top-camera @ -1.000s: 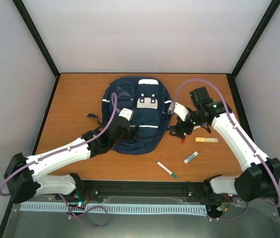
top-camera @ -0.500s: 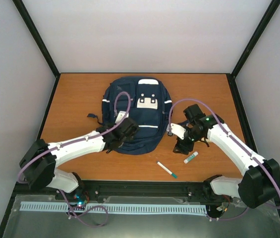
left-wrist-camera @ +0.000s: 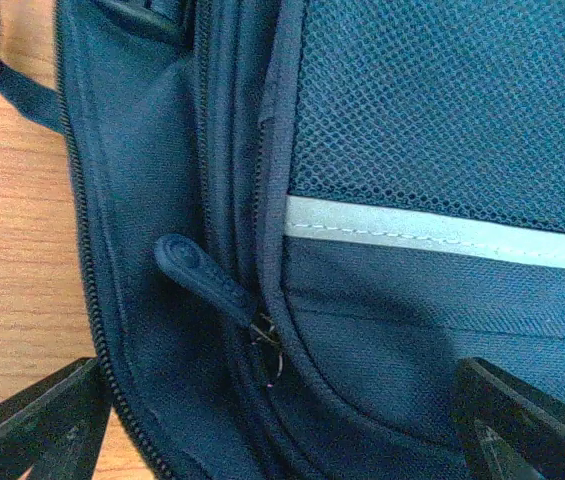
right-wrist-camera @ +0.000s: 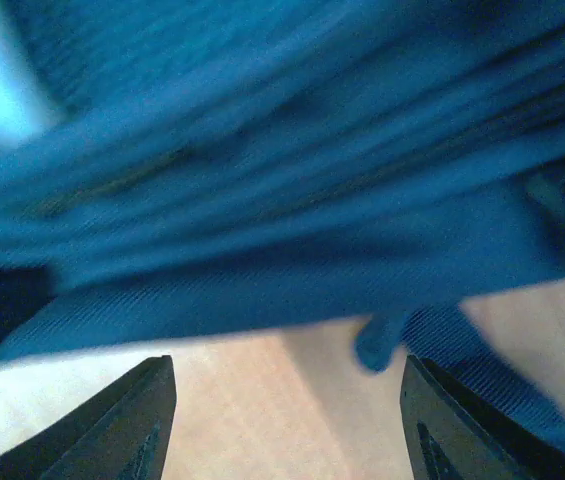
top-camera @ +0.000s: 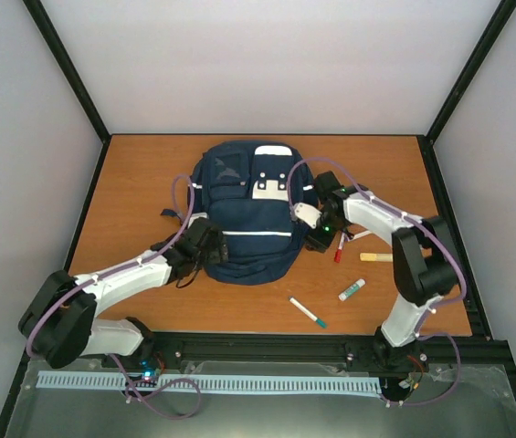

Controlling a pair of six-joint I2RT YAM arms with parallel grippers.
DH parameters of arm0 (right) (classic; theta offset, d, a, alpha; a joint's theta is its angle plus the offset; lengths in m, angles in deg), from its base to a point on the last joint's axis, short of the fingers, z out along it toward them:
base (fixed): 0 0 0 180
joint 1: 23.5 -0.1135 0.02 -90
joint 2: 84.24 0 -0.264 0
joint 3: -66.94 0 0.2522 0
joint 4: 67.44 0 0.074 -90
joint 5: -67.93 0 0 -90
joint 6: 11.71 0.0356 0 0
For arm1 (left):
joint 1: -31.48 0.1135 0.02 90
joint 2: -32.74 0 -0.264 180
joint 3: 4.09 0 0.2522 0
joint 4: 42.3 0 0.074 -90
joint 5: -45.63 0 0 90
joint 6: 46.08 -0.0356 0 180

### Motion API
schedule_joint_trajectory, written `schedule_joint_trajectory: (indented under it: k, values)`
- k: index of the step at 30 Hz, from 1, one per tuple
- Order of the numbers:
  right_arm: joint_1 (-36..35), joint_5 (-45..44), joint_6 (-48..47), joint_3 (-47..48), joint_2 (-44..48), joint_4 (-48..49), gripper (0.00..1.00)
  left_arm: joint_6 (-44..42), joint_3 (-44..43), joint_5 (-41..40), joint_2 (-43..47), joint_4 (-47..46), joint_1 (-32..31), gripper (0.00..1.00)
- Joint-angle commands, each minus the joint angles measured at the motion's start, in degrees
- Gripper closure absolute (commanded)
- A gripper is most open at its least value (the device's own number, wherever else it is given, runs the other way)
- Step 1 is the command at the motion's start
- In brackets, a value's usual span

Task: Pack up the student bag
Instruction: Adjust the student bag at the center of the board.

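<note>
The student bag point(top-camera: 244, 210) is a navy backpack lying flat mid-table, with white stripes and a white-grey buckle patch. My left gripper point(top-camera: 214, 248) is open and empty over its lower left side. In the left wrist view point(left-wrist-camera: 282, 440) the jaws stand wide apart around a dark zipper pull point(left-wrist-camera: 202, 275), below a reflective stripe point(left-wrist-camera: 442, 232), touching nothing. My right gripper point(top-camera: 317, 239) is open at the bag's right edge. Its wrist view point(right-wrist-camera: 287, 430) shows blurred blue bag fabric point(right-wrist-camera: 262, 200) above bare wood, and a small blue pull tab point(right-wrist-camera: 382, 340) hanging between the fingers.
A red pen point(top-camera: 339, 247) lies just right of my right gripper. A yellow stick point(top-camera: 376, 257), a white and green tube point(top-camera: 352, 290) and a white pen with a teal tip point(top-camera: 308, 312) lie on the wood to the bag's right. Dark straps point(top-camera: 173, 217) stick out on the bag's left.
My right gripper moved down and left to the bag's right edge, uncovering the red pen and the yellow stick. My left gripper slid left, from on top of the bag to its lower left side.
</note>
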Motion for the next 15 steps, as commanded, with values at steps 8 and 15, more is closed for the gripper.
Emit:
schedule_joint_trajectory:
  k: [8,15]
  values:
    - [-0.75,-4.03,0.63,14.70,-14.91,3.92,0.36,-0.46,8.20,15.07,-0.55,-19.67,-4.21,0.12]
    - [-2.17,-1.83,2.90,25.01,-22.41,1.93,0.35,1.05,7.00,15.53,-5.91,-22.49,-10.24,0.17]
